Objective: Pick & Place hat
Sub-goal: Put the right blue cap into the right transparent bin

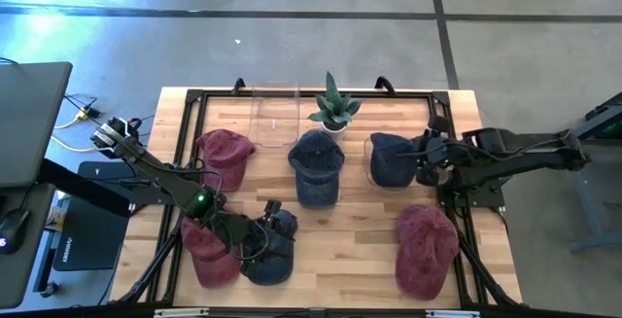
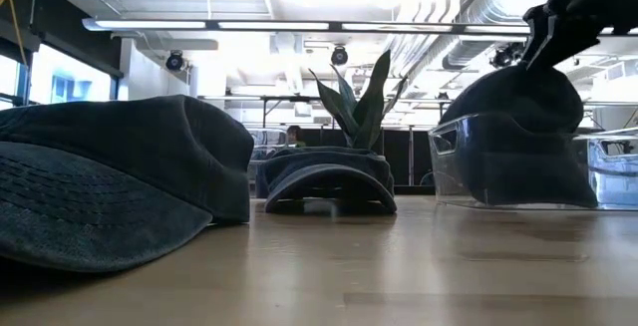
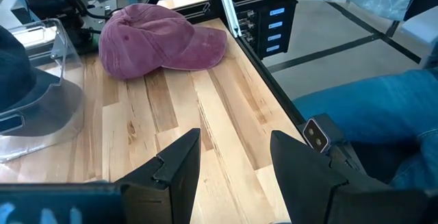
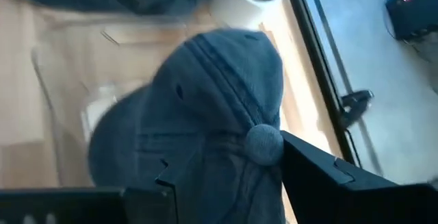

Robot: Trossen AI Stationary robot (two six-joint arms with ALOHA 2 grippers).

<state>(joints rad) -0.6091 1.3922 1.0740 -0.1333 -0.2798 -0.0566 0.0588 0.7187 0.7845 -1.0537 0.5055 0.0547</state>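
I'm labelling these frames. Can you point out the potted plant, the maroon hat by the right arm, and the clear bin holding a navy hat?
potted plant point(image 1: 333, 104): high view, leaves.
maroon hat point(image 1: 426, 248): high view, crown.
clear bin point(image 2: 454, 162): low view, front wall.

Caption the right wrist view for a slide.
Right end effector, fingers apart, poised over the crown of a navy cap sitting in a clear bin on the wooden table.
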